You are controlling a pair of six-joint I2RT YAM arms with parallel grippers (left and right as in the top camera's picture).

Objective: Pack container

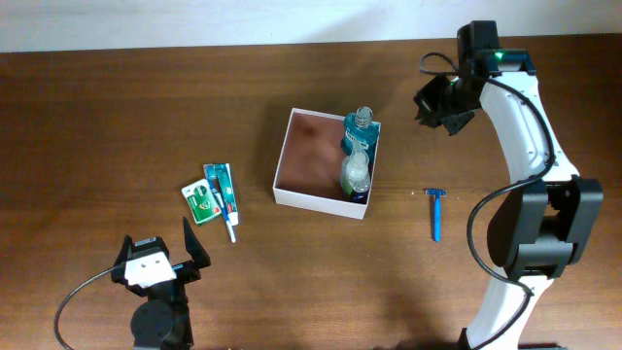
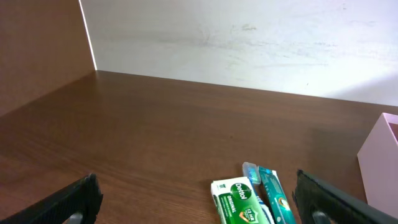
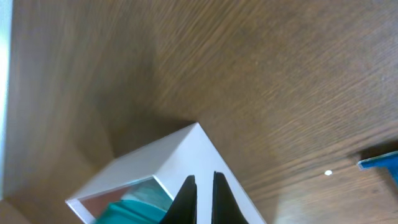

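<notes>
Right tool (image 3: 202, 186) is shut, fingers nearly meeting, and holds nothing. It hangs over the desk (image 1: 97, 117) just beyond the far right corner of the container (image 1: 313, 198). Left tool (image 2: 196, 186) stands fully open and empty at the near left of the desk, facing the loose items there.

The container sits at mid-desk. Against its right wall it holds the mouthwash (image 1: 360, 131) and a clear bottle (image 1: 356, 175); the rest of its floor is bare.

Four items lie outside it. The razor (image 1: 436, 214) lies flat on the desk to the right of the container, on the right arm's side. The soap (image 1: 201, 202), toothpaste (image 1: 218, 183) and toothbrush (image 1: 231, 226) lie together to the left, near the left tool.

Assessment: packing is partly done, and the work appears to stand between one placement and the next pick.

Next move, as judged: the right tool must open, shift toward the razor and come down with its fingers across the thin handle. That handle lies low on the desk, so the fingers will need to reach almost to the surface. Alternatively, the left tool is already open for the soap.
</notes>
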